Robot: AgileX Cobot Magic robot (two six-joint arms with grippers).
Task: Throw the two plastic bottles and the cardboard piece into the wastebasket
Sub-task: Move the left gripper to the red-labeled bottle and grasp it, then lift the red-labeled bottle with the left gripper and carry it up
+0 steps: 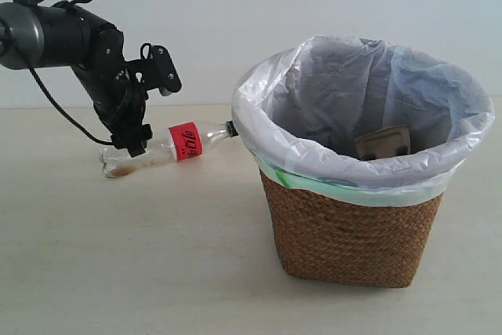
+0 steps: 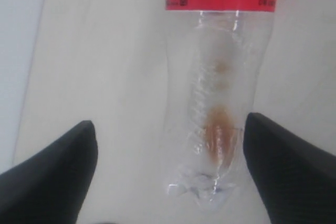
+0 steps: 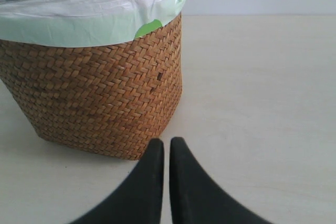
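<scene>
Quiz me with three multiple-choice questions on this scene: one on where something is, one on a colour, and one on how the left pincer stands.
1. Where is the cardboard piece?
A) lying outside the wastebasket
B) inside it
C) gripped by a pincer

2. What colour is the label on the bottle in view?
A) red
B) blue
C) yellow

3. How does the left pincer stand?
A) shut on nothing
B) shut on cardboard
C) open, with a finger on each side of the bottle

Answers:
1 B: its top shows down inside the basket's mouth.
2 A: the band is red in both the exterior and left wrist views.
3 C: the left wrist view shows a clear gap between one finger and the bottle.
</scene>
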